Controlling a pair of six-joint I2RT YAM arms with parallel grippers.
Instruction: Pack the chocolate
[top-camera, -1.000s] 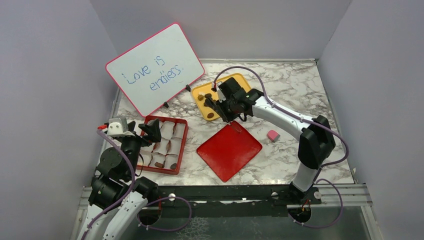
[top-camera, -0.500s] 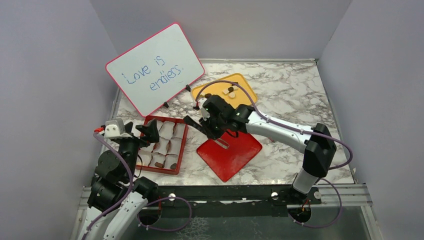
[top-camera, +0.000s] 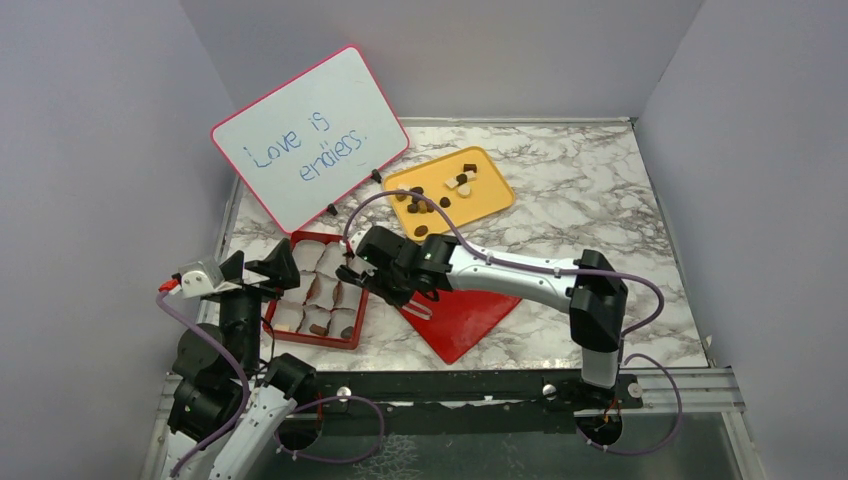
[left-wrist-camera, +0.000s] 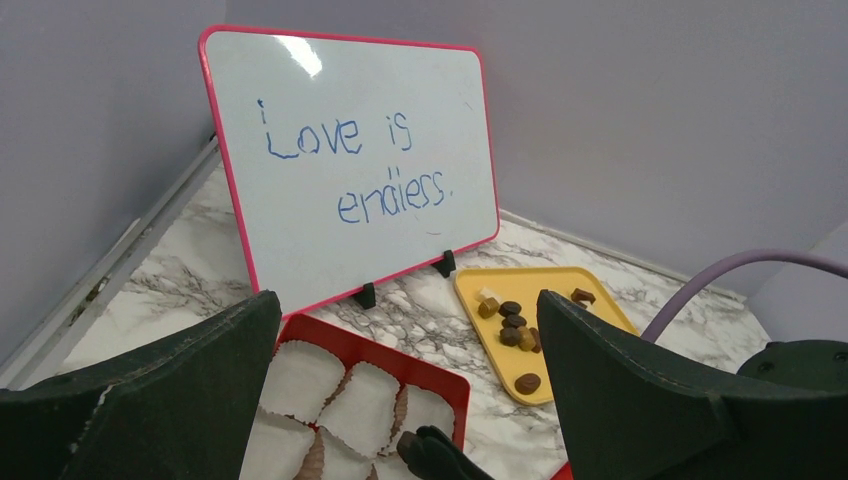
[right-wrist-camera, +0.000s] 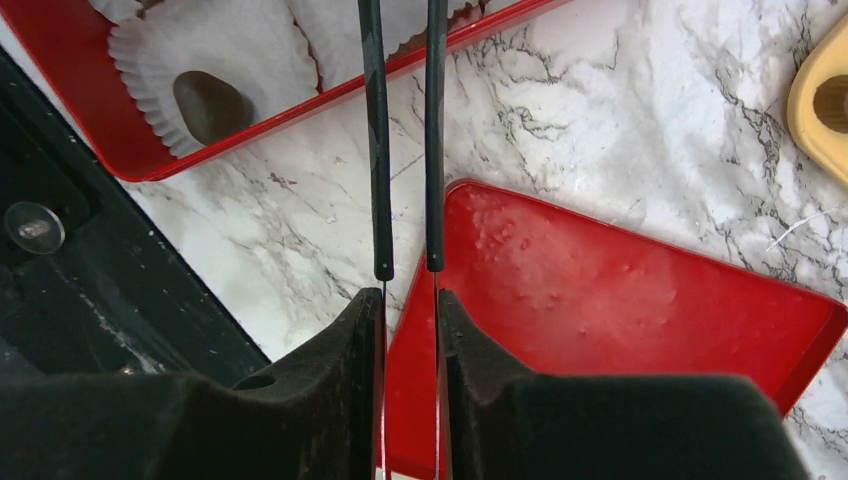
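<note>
Several chocolate pieces (top-camera: 438, 196), dark brown and tan, lie on a yellow tray (top-camera: 492, 199); they also show in the left wrist view (left-wrist-camera: 512, 322). A red box (top-camera: 352, 335) holds white paper cups, and one cup holds a dark chocolate (right-wrist-camera: 207, 103). My right gripper (top-camera: 378, 275) is shut on black-tipped metal tongs (right-wrist-camera: 378, 150). The tong tips reach over the box's right edge (left-wrist-camera: 432, 452). I cannot tell whether they hold a piece. My left gripper (top-camera: 256, 271) is open and empty above the box's left side.
A red lid (top-camera: 470, 312) lies flat right of the box, under my right arm. A whiteboard (top-camera: 310, 135) reading "Love is endless." stands at the back left. Grey walls close in the marble table (top-camera: 600, 190) on three sides.
My right arm has swung from the yellow tray leftward over the red lid to the red box, carrying the tongs. My left gripper has drifted slightly left and down.
</note>
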